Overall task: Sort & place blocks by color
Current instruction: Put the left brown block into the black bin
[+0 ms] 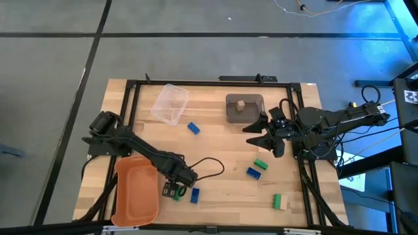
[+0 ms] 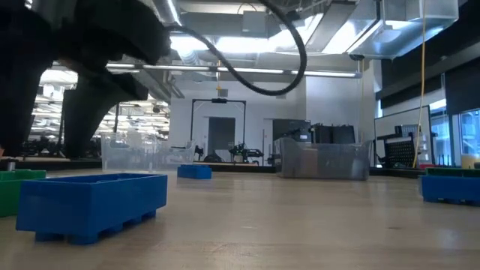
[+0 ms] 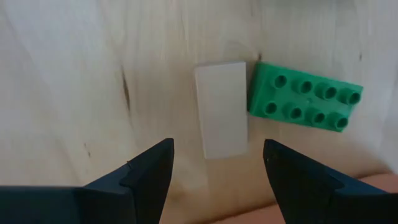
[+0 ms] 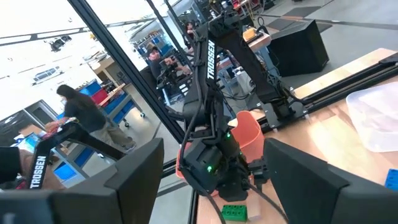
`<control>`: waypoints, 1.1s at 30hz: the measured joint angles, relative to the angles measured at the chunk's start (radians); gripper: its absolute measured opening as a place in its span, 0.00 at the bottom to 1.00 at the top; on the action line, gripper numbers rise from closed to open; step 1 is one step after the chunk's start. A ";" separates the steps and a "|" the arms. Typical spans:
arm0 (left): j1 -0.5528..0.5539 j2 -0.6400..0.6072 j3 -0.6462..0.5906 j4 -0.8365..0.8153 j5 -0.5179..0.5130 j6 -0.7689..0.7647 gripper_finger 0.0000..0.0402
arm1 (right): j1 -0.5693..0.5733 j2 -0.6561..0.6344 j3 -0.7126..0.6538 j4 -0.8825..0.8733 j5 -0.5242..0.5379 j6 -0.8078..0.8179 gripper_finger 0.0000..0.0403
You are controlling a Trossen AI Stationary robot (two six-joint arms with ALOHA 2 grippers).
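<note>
Hovering just beside the orange tray [image 1: 134, 189], at its right edge, left gripper [image 3: 214, 163] with fingers spread and pinching nothing; directly under it on the wood, a pale tan block [image 3: 221, 110] lying flat and touching a green block [image 3: 305, 97], with a blue block [image 1: 194, 194] just right of those two. Waiting well to the tray's right near the grey bin [image 1: 244, 108], right gripper [image 1: 264, 135] spread wide and empty; also right of the tray, scattered blue and green blocks [image 1: 257, 168] and the clear tub [image 1: 170, 103] up and away from it.
</note>
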 joint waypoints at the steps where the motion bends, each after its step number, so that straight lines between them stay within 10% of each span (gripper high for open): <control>1: -0.002 0.000 -0.009 0.006 0.001 0.000 0.60 | 0.000 0.000 0.000 0.000 0.005 -0.008 0.69; 33: -0.058 0.041 -0.097 0.151 -0.111 -0.049 0.60 | 0.000 0.000 0.000 0.000 0.036 -0.014 0.69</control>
